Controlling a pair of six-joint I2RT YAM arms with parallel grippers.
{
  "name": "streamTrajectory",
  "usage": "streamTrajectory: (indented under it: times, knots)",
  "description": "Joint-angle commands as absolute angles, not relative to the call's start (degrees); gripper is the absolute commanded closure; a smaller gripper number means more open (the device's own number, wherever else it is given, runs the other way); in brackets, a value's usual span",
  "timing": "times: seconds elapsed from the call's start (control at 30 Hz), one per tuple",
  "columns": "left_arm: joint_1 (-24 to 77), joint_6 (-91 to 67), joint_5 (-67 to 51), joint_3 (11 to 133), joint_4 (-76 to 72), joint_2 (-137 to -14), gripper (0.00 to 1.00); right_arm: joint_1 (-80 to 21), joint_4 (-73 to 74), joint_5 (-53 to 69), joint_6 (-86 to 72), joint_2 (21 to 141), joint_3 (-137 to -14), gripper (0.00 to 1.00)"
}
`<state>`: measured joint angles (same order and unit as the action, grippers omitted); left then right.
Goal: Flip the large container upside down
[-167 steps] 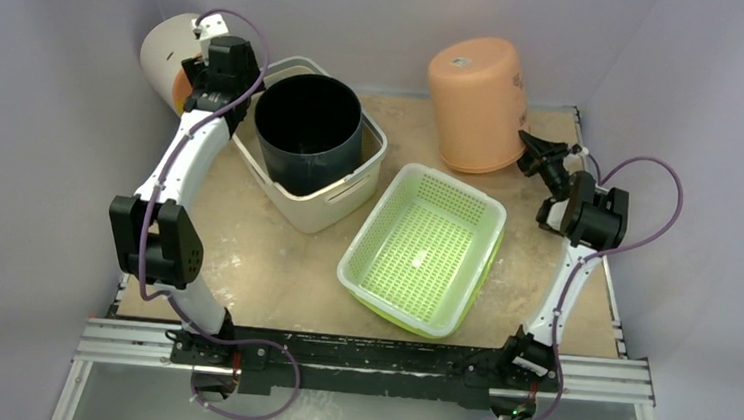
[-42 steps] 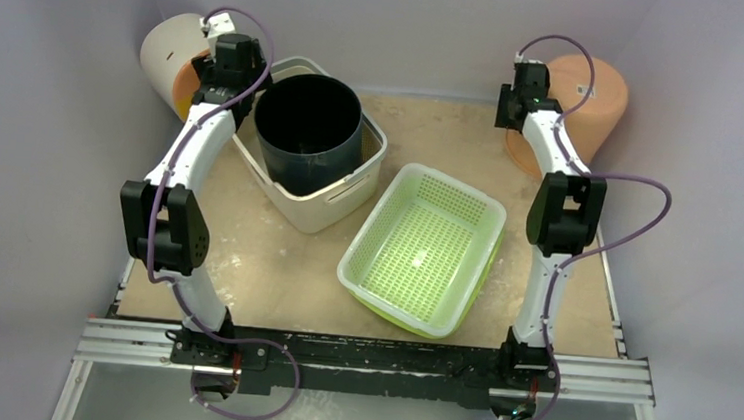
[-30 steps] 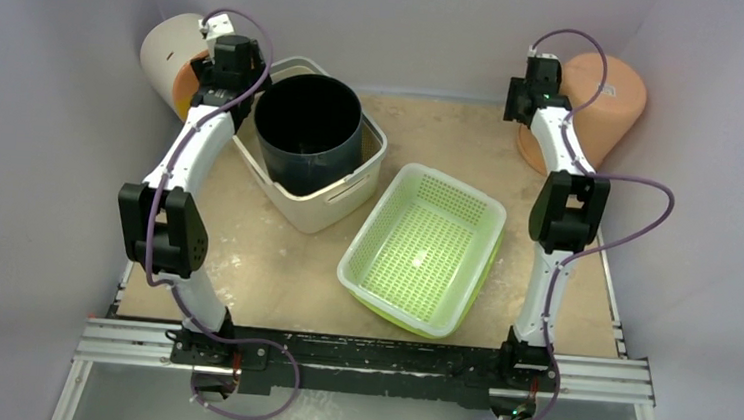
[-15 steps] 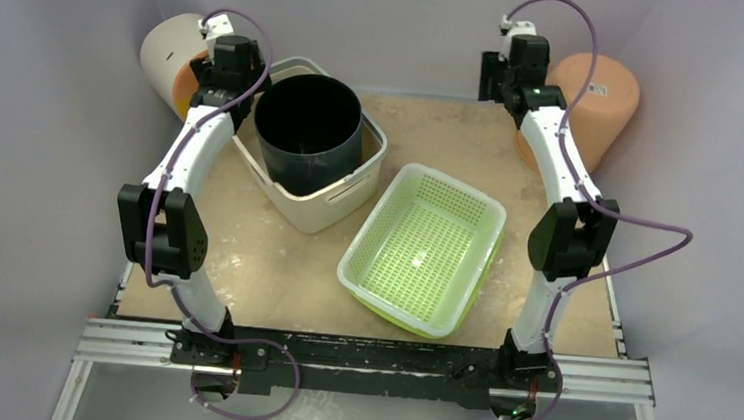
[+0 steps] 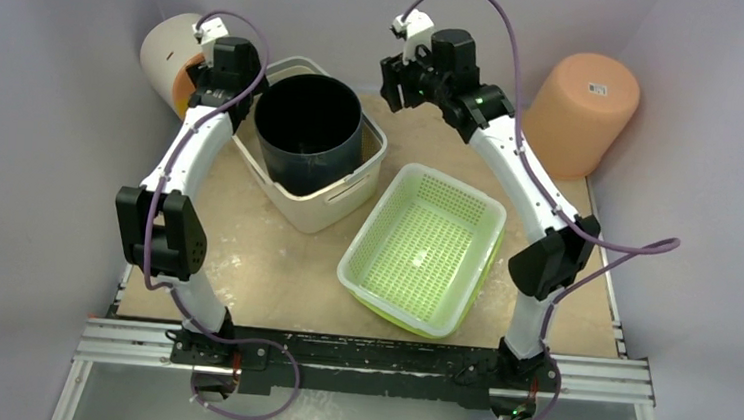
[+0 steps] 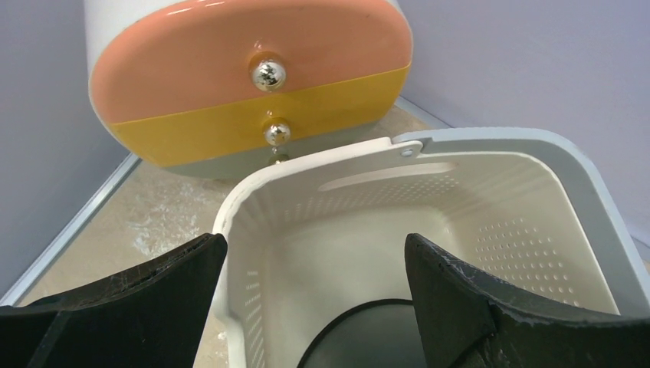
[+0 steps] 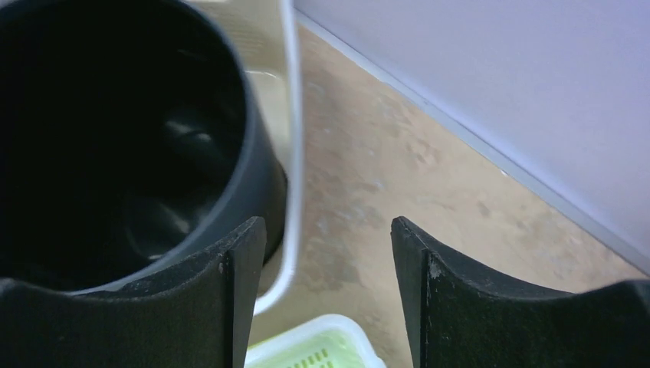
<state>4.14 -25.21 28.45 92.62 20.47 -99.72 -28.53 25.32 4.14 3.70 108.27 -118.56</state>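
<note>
Cream basket (image 5: 333,210) stood upright, black bucket (image 5: 306,130) inside. Left gripper (image 6: 316,244) and right gripper (image 7: 326,226): jaws spread, holding nothing. Sticker (image 5: 598,88) on orange bin (image 5: 574,121) unreadable.

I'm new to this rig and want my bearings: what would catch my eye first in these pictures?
A black cylindrical bucket stands inside the cream-beige rectangular plastic basket at the far left. The left gripper hangs open over its far-left corner, and the right gripper hangs open beside its right rim. A salmon cylindrical bin sits in the far right corner.
</note>
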Motion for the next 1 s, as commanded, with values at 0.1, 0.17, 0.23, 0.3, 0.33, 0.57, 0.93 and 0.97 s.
streamTrajectory:
  times: [0.1,0.17,0.23,0.3,0.33,0.57,0.93,0.97]
  knots:
    - [0.41,-31.22,29.63,92.92,24.55,-98.34,0.12,-34.67,27.34,10.56,8.08,106.61,-124.51,0.36]
    - [-1.6,-33.52,28.66,92.03,25.33,-98.21,0.12,-36.19,27.96,12.2,8.57,107.01,-125.0,0.35]
    - [-4.3,-36.41,25.98,90.11,25.28,-97.8,0.12,-37.51,28.22,14.56,8.67,107.81,-125.05,0.35]
    - [-6.45,-38.56,23.63,87.73,24.61,-97.08,0.12,-39.08,28.29,16.39,9.02,109.06,-125.59,0.36]
    - [-6.87,-38.77,23.6,86.84,24.55,-96.82,0.12,-39.93,28.37,16.74,9.08,109.75,-126.19,0.36]
    - [-6.98,-37.18,23.51,84.98,26.35,-96.09,0.12,-43.68,28.52,18.22,9.53,112.23,-128.21,0.35]
    - [-7.03,-36.81,21.19,82.87,25.97,-93.91,0.12,-46.72,29.45,22.17,10.27,113.91,-126.92,0.36]
    - [-7.03,-36.52,21.26,83.19,26.2,-93.87,0.12,-47.02,29.57,22.37,10.36,113.98,-126.65,0.36]
